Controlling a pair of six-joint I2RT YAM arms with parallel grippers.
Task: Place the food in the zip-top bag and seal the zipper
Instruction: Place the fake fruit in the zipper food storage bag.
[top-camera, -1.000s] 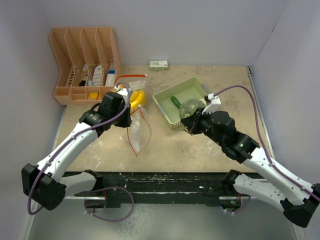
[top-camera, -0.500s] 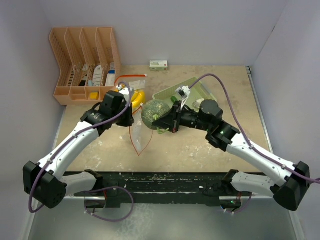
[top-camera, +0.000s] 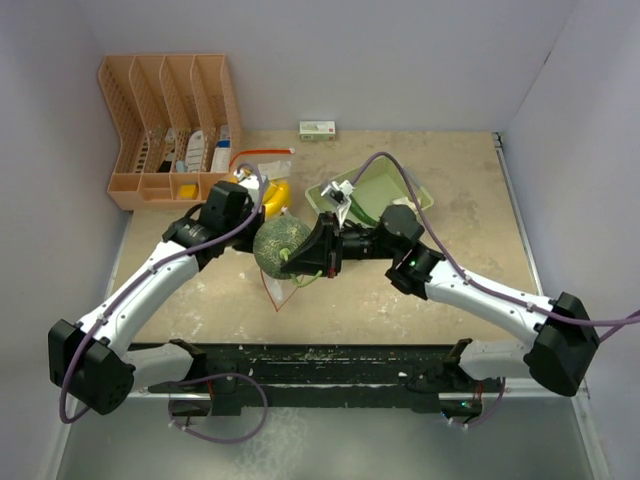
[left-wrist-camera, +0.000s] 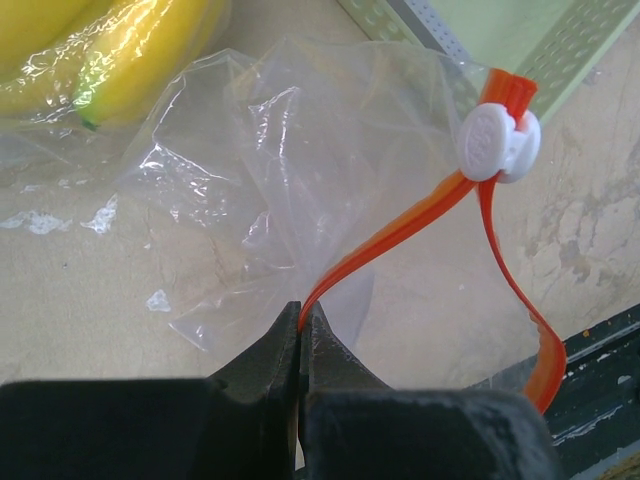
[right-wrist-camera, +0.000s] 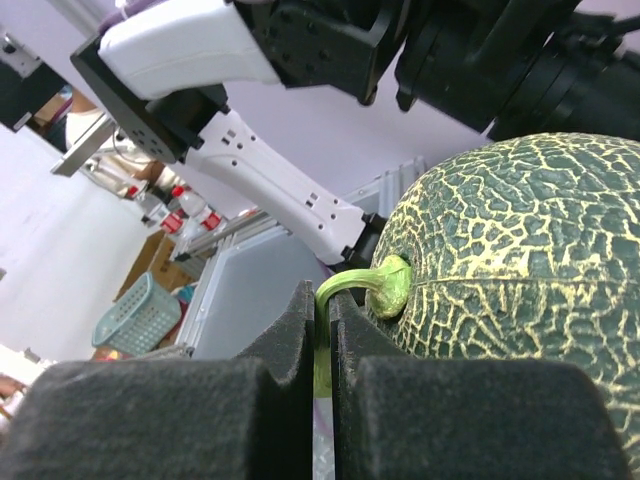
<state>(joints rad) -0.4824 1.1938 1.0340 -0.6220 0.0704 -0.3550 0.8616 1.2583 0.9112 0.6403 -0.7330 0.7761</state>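
The round netted grey-green melon (top-camera: 281, 243) hangs from my right gripper (top-camera: 303, 260), which is shut on its light green stem (right-wrist-camera: 350, 285); the melon (right-wrist-camera: 520, 270) is held above the mouth of the clear zip-top bag (top-camera: 279, 287). My left gripper (top-camera: 250, 230) is shut on the bag's orange zipper strip (left-wrist-camera: 400, 225) and holds that edge up. The white slider (left-wrist-camera: 495, 145) sits on the strip. The yellow banana bunch (top-camera: 273, 195) lies inside a separate clear bag behind the held one. Cucumber and the small white piece are partly in view in the basket; the orange is out of view.
The pale green mesh basket (top-camera: 400, 180) stands behind my right arm. An orange desk organizer (top-camera: 170, 125) stands at the back left, and a small box (top-camera: 317, 128) lies by the back wall. Walls close in both sides.
My right gripper has carried the melon left from the basket to above the bag's mouth. The left gripper has stayed put, holding the zipper strip.
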